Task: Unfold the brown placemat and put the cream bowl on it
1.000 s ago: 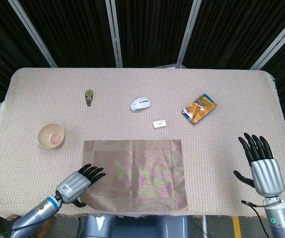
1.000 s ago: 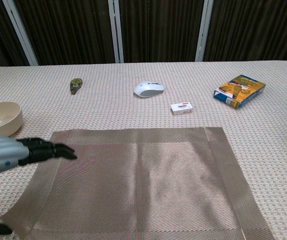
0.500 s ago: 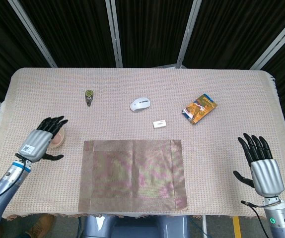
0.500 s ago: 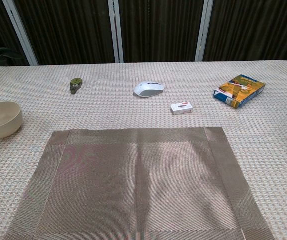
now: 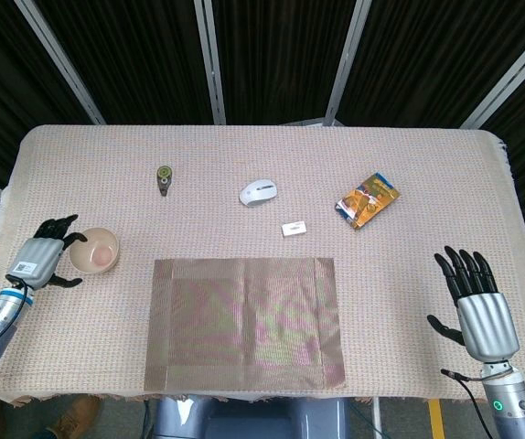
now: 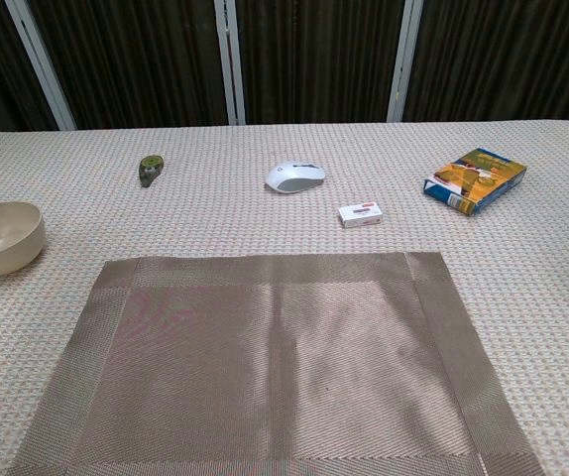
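Nearest the robot: brown placemat (image 6: 277, 362) lies fully spread, flat on the tablecloth (image 5: 427, 165), edges square, no fold left. Woven, thin, looks limp and light; nothing more to do with it, I'd judge.

Right hand (image 5: 476, 306) at the near right edge of the table, well apart from the mat, fingers spread, holding nothing.

Left hand (image 5: 43, 258) just beside the cream bowl (image 5: 94, 250), on its outer side, fingers loosely curled toward the rim. Whether they touch the rim I cannot tell. Not gripping it.

Bowl sits upright, off the mat's far-left corner, near but clear of it. Looks rigid and smooth-walled, probably light and slippery. Best hold, I think: pinch over the rim, thumb on one face of the wall and fingers on the other.

Further back: small green object (image 5: 164, 178), white mouse (image 5: 258, 191), small white box (image 5: 294, 229), orange packet (image 5: 368, 198). All well clear of the bowl's short path.
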{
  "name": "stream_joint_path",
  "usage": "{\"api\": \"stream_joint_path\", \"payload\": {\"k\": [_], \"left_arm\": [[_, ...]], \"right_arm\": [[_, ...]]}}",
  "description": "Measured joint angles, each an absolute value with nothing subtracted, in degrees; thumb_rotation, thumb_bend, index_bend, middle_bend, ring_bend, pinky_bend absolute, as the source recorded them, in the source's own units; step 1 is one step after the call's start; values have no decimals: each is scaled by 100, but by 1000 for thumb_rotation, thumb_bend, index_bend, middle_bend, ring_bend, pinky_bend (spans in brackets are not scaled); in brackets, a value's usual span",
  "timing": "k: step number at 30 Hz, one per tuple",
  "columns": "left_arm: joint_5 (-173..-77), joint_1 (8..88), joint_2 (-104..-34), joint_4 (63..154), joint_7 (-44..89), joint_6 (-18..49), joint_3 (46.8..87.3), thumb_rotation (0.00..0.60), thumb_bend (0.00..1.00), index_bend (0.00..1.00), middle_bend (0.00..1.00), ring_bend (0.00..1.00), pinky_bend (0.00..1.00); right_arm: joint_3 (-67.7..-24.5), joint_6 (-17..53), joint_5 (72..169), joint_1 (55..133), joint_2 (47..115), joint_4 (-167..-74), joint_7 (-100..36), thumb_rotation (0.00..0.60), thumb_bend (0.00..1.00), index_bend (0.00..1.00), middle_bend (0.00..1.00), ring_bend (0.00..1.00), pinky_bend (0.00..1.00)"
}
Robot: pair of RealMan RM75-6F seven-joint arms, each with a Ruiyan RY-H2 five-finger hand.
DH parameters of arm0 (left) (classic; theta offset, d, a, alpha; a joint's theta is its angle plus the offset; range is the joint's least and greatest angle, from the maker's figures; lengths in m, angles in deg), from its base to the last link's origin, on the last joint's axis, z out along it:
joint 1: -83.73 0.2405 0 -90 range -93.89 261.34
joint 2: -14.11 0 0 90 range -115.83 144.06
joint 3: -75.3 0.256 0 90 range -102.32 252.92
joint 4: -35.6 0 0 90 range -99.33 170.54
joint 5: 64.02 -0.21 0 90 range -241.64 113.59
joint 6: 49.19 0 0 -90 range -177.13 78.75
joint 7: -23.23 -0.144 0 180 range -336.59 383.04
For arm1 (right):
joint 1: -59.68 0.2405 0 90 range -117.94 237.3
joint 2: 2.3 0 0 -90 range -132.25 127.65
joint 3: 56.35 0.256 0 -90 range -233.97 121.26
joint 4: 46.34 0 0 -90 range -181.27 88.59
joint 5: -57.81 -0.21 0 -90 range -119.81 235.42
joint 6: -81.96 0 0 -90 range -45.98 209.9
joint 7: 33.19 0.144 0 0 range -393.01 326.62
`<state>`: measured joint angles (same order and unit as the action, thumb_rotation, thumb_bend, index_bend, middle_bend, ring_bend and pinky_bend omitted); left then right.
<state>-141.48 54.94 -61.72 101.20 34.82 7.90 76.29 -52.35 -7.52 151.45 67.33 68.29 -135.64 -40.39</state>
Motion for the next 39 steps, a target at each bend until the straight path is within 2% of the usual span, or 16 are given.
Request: {"api": "stream_joint_path", "payload": {"k": [5,7,12,17,31,39], "left_arm": [[-14482,5528,-6586,9419,3827,773,7723,600,5,378,0,0,0],[-14531,5539,-6704,9250,3886,777,7728,600,38,419,0,0,0],[-14668,5570,-6905,9010,4014,859,7715,600,235,510,0,0,0],[-14729,5584,-6980,8948,3990,912,7695,600,333,574,0,0,0],[-14843,5612,-6808,9396,3736,1284,7554,600,361,615,0,0,0],[-15226,5396,-6512,10663,3391,1428,7533,600,360,614,0,0,0]], "right_arm": [[-5220,-754,15111,6727,6814,-13556,-3997,600,0,0,0,0,0],[-5219,-754,15110,6726,6808,-13554,-3984,600,0,0,0,0,0],[-5220,-756,15114,6727,6802,-13553,-3969,600,0,0,0,0,0],[-5218,-760,15111,6725,6793,-13553,-3948,600,0,0,0,0,0],[-5216,-762,15107,6723,6774,-13564,-3914,600,0,0,0,0,0],[-5219,-756,15122,6730,6774,-13584,-3912,600,0,0,0,0,0]]}}
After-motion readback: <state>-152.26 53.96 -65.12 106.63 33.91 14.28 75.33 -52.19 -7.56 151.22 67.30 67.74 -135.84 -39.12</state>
